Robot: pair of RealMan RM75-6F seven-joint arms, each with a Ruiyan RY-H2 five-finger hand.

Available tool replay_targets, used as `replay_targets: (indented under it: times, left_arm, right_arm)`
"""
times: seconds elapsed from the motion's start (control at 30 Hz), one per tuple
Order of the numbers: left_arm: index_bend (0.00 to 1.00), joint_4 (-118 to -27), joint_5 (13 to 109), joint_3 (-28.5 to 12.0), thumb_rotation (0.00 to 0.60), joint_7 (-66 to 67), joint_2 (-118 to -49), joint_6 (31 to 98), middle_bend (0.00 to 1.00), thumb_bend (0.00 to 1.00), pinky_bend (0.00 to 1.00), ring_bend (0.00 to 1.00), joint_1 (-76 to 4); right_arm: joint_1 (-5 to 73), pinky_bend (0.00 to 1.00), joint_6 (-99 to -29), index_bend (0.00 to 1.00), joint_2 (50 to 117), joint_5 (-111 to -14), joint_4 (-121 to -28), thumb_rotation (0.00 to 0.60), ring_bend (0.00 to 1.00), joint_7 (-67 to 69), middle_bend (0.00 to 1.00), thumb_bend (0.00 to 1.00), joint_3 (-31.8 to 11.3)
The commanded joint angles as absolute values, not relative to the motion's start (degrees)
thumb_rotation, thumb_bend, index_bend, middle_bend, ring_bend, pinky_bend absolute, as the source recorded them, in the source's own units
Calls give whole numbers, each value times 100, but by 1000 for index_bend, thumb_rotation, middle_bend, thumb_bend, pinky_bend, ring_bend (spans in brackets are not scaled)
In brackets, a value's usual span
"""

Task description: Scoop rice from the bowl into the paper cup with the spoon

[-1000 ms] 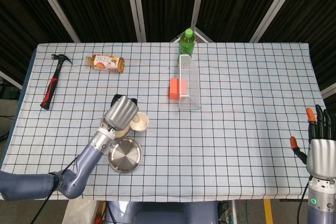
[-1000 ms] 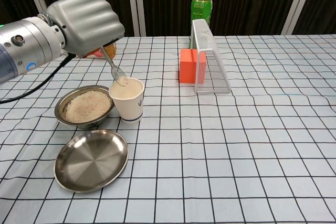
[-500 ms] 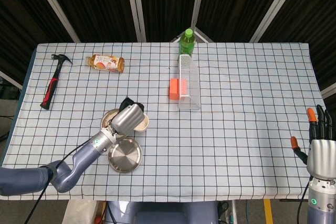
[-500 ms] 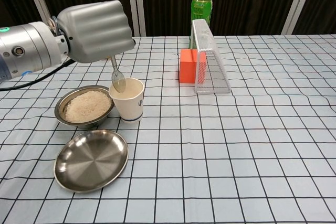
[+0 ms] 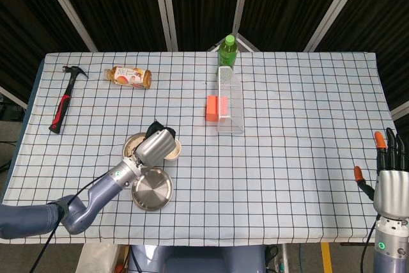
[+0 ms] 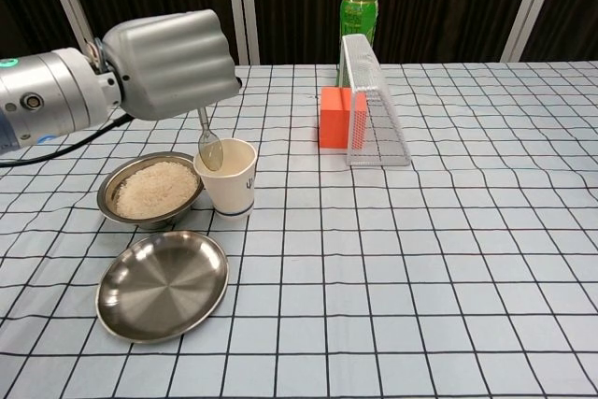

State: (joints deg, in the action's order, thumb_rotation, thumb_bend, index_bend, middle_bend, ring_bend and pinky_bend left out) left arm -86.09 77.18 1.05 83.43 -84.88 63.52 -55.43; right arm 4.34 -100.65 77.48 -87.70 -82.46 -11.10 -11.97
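My left hand (image 6: pixel 168 63) (image 5: pixel 155 146) grips a metal spoon (image 6: pixel 207 143), which hangs nearly upright with its scoop dipped just inside the rim of the white paper cup (image 6: pixel 230 178) (image 5: pixel 172 151). Left of the cup stands a steel bowl of rice (image 6: pixel 152 190) (image 5: pixel 132 143), partly hidden under my hand in the head view. My right hand (image 5: pixel 388 180) is far off at the table's right front corner, fingers apart, holding nothing.
An empty steel plate (image 6: pixel 163 283) (image 5: pixel 152 190) lies in front of the bowl. Behind are an orange block (image 6: pixel 340 118), a clear wire rack (image 6: pixel 372 105) and a green bottle (image 6: pixel 357 7). A hammer (image 5: pixel 64 99) and a lying drink bottle (image 5: pixel 129 76) are at the far left.
The spoon, which carried rice over the cup a second ago, has tipped upright with its scoop down in the cup. My left hand shifted slightly right. The right hand stayed still.
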Motion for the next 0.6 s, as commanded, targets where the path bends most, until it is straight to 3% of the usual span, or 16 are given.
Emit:
replay_targets:
  times: [0.03,0.37,0.6]
  left_arm:
    - [570,-8608,7741,76,600,8322,-8484,6391,1000,514,1000,1000,-5521]
    - [570,-8776,7566,-149,600,8103,-8470,6601,1000,515,1000,1000,-5332]
    - [570,-9292,6696,-599,600,7595,-8628,7102,1000,514,1000,1000,-4879]
  right_arm:
    - [433,0,-10065,0,7748,-8771,-8247,600,0,-1113,0,321,-1197]
    - [433,0,-10059,0,7759,-8761,-8242,600,0,-1104,0,321,-1197]
    - [419,0,-10083,0,7767,-8764,-8247,600,0,-1112,0,321,-1195]
